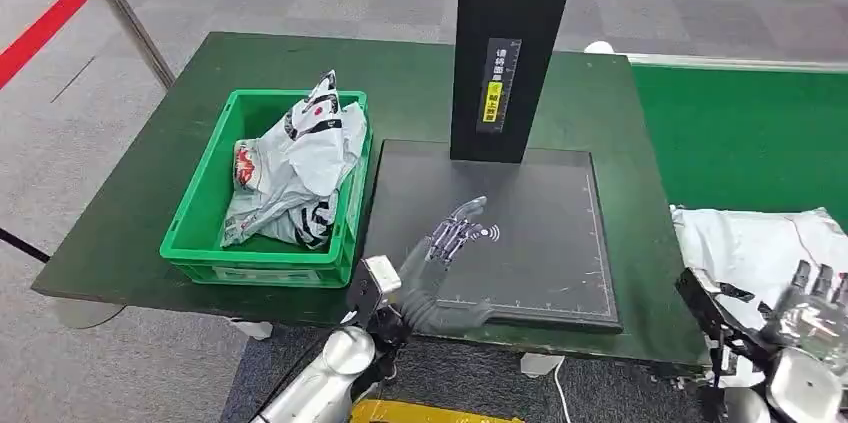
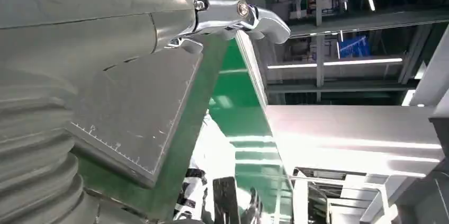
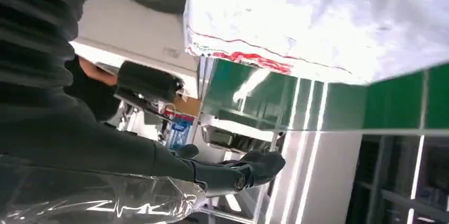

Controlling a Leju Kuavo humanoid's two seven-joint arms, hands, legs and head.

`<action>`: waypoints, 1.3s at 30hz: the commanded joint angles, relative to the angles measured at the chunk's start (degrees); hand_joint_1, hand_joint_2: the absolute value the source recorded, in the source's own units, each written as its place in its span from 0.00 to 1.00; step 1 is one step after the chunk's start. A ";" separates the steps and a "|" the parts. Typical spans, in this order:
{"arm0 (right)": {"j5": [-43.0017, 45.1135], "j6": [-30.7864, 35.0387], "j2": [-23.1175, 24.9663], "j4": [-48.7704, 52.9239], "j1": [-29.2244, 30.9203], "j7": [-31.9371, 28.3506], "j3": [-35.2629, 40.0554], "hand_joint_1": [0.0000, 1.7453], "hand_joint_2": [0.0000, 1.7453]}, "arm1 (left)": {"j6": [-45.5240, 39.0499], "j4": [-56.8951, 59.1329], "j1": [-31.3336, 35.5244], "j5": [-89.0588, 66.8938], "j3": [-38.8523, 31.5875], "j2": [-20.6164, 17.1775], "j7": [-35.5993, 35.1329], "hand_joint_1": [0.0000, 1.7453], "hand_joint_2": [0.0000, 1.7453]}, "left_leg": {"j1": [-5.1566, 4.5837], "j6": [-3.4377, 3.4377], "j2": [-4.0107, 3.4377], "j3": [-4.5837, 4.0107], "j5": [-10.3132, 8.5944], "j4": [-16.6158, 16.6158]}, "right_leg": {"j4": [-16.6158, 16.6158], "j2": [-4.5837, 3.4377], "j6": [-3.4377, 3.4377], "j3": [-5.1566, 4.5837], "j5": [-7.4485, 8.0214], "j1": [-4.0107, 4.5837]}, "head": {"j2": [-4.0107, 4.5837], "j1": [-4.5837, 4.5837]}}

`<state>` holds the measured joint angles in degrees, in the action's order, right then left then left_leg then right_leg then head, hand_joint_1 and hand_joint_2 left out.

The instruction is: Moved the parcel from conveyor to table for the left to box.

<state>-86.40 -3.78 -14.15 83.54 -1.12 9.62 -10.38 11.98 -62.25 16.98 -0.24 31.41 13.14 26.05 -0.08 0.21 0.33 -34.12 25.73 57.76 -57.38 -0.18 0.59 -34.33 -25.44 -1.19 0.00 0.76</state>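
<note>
Left hand (image 1: 455,235) hovers palm-down over the dark pad (image 1: 540,273), fingers spread, holding nothing. Right hand (image 1: 815,303) reaches at the white parcel (image 1: 750,243); its grip cannot be told.

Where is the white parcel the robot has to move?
In the head view, the white parcel lies at the right on the green conveyor, just past the table's edge, with the right hand at its near side.

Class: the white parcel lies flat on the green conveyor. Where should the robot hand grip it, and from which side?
Probably the near edge of the parcel, coming from above with the right robot hand: it lies flat and limp on the conveyor, so only a rumpled edge offers a pinch.
</note>
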 commanded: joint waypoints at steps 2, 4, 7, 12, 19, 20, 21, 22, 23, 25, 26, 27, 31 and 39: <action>3.36 -7.90 -9.21 -5.02 -1.54 -2.24 -6.77 0.00 1.00 | -0.62 2.73 2.19 -0.77 -2.13 -1.53 -0.40 0.00 1.00 | 0.07 0.02 0.13 0.26 0.03 -0.13 | 0.22 0.20 -0.07 0.39 -0.05 0.09 | 0.00 0.00; 4.52 -8.61 -10.27 -5.97 -1.53 -3.03 -6.64 0.00 1.00 | -0.69 2.68 2.34 -0.64 -2.27 -1.63 -0.46 0.00 1.00 | 0.00 -0.01 0.06 0.04 0.01 -0.03 | 0.04 0.09 -0.01 0.10 -0.02 0.00 | 0.00 0.00; 6.29 -9.34 -10.89 -7.38 -1.40 -3.79 -5.62 0.00 1.00 | -1.17 2.63 2.14 -0.40 -2.34 -2.02 -0.35 0.00 1.00 | 0.03 0.00 0.01 0.08 0.01 -0.04 | 0.08 0.05 -0.02 0.13 0.00 0.03 | 0.00 0.00; 9.35 -9.51 -12.81 -11.55 0.29 -4.76 -3.34 0.00 1.00 | -2.19 2.86 1.34 -0.22 -2.74 -2.46 0.11 0.00 1.00 | 0.07 0.03 -0.09 0.28 0.03 -0.17 | 0.25 -0.03 -0.07 0.33 0.03 0.09 | 0.00 0.00; 10.31 -10.02 -13.47 -16.83 5.13 -4.53 0.10 0.00 1.00 | -2.71 2.09 1.78 0.08 -3.72 -2.25 -0.03 0.00 1.00 | 0.08 0.01 -0.28 0.24 0.06 -0.13 | 0.22 -0.21 -0.05 0.29 0.08 0.09 | 0.00 0.00; 10.50 -10.14 -13.35 -17.70 5.43 -4.50 0.51 0.00 1.00 | -2.66 2.06 1.64 0.39 -3.92 -2.22 -0.21 0.00 1.00 | 0.06 0.00 -0.23 0.16 0.05 -0.08 | 0.13 -0.17 -0.04 0.20 0.06 0.07 | 0.00 0.00; 11.20 -9.89 -13.31 -19.01 5.54 -4.33 1.16 0.00 1.00 | -2.76 2.01 1.31 0.50 -4.12 -2.31 -0.25 0.00 1.00 | 0.05 0.00 -0.19 0.14 0.04 -0.07 | 0.13 -0.15 -0.03 0.19 0.06 0.06 | 0.00 0.00; 11.36 -9.68 -13.10 -19.39 5.17 -4.39 1.23 0.00 1.00 | -2.81 1.93 0.92 0.50 -4.14 -2.34 -0.25 0.00 1.00 | 0.09 0.01 -0.23 0.20 0.04 -0.13 | 0.22 -0.16 -0.05 0.26 0.08 0.10 | 0.00 0.00; 11.44 -9.44 -12.97 -19.47 4.99 -4.39 1.24 0.00 1.00 | -2.78 1.93 0.77 0.50 -4.15 -2.40 -0.24 0.00 1.00 | 0.07 0.01 -0.18 0.19 0.04 -0.11 | 0.17 -0.12 -0.04 0.25 0.06 0.08 | 0.00 0.00; 12.12 -8.48 -12.60 -20.88 5.06 -4.53 2.02 0.00 1.00 | -2.65 1.64 0.22 0.34 -4.46 -2.38 -0.05 0.00 1.00 | 0.05 0.00 -0.12 0.13 0.04 -0.09 | 0.13 -0.07 -0.03 0.21 0.03 0.06 | 0.00 0.00; 12.24 -8.23 -12.53 -21.10 5.09 -4.41 2.24 0.00 1.00 | -2.63 1.60 0.16 0.26 -4.51 -2.38 -0.02 0.00 1.00 | 0.11 0.02 -0.18 0.25 0.05 -0.16 | 0.25 -0.10 -0.06 0.34 0.06 0.12 | 0.00 0.00; 12.42 -8.32 -12.43 -21.48 5.30 -4.42 2.33 0.00 1.00 | -2.59 1.64 0.18 0.24 -4.54 -2.36 -0.04 0.00 1.00 | 0.08 0.02 -0.19 0.24 0.05 -0.15 | 0.21 -0.11 -0.06 0.31 0.05 0.09 | 0.00 0.00; 13.51 -7.01 -10.30 -27.22 8.03 -4.80 4.24 0.00 1.00 | -2.10 1.76 0.12 0.19 -5.03 -2.15 -0.18 0.00 1.00 | 0.12 0.03 -0.27 0.27 0.06 -0.17 | 0.25 -0.18 -0.07 0.34 0.09 0.13 | 0.00 0.00; 13.94 -4.08 -6.91 -31.37 10.23 -5.08 6.20 0.00 1.00 | -2.34 1.56 0.26 -0.39 -5.15 -1.75 -0.90 0.00 1.00 | 0.08 -0.01 -0.15 0.10 0.03 -0.08 | 0.12 -0.07 -0.03 0.20 0.05 0.09 | 0.00 0.00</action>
<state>-73.02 -9.66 -26.27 61.33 4.33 5.07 -9.97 9.66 -62.36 16.63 -0.09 28.28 12.00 26.03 -0.09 0.16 0.41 -34.19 25.72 57.75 -57.41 -0.06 0.62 -34.26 -25.44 -1.19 0.00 0.77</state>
